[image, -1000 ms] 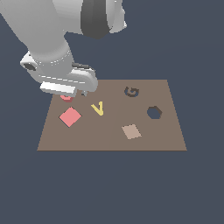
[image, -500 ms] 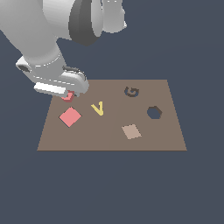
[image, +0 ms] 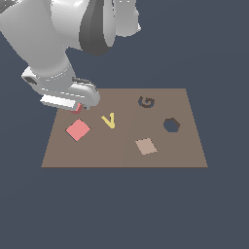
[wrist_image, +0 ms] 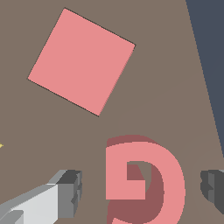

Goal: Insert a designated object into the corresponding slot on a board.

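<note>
Spread wide, the pincer (wrist_image: 138,188) straddles the red G block (wrist_image: 142,179), neither finger yet touching it as the wrist view shows; the G lies flat near the far corner of the board (image: 121,155) at the exterior view's left, mostly hidden under the arm. The risk, by my reckoning: the fingers close unevenly and nudge the G askew, or it twists in the grip and later jams at the G-shaped slot (image: 146,102), well apart toward the far edge. A careless sweep might also clip the red diamond tile (image: 78,130) nearby or the yellow V (image: 110,120). No brand or label shows; only the letter shapes read.
</note>
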### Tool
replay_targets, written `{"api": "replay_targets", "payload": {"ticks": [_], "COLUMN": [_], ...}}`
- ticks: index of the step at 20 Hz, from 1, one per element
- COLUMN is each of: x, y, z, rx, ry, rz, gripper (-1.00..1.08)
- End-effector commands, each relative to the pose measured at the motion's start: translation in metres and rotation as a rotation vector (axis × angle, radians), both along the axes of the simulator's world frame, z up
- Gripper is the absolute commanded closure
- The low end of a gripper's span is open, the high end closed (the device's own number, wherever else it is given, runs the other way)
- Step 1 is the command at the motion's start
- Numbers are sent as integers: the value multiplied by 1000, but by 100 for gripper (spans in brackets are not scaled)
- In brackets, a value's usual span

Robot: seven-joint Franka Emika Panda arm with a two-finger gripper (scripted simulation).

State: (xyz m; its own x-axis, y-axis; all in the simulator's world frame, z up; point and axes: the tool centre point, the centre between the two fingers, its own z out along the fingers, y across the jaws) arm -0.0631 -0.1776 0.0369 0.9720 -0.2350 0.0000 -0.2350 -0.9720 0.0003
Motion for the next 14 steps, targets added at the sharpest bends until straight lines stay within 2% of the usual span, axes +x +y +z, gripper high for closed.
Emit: {"api": "replay_targets", "payload": {"ticks": [1,3,4,14], "x": [0,0,0,0], "y": [1,1,1,1], "z": [-6,-7,-7,-7], "rx": [0,0,0,0], "ry": [0,0,0,0], "rz": [1,1,1,1], "gripper": [-92,-92,108,108]}}
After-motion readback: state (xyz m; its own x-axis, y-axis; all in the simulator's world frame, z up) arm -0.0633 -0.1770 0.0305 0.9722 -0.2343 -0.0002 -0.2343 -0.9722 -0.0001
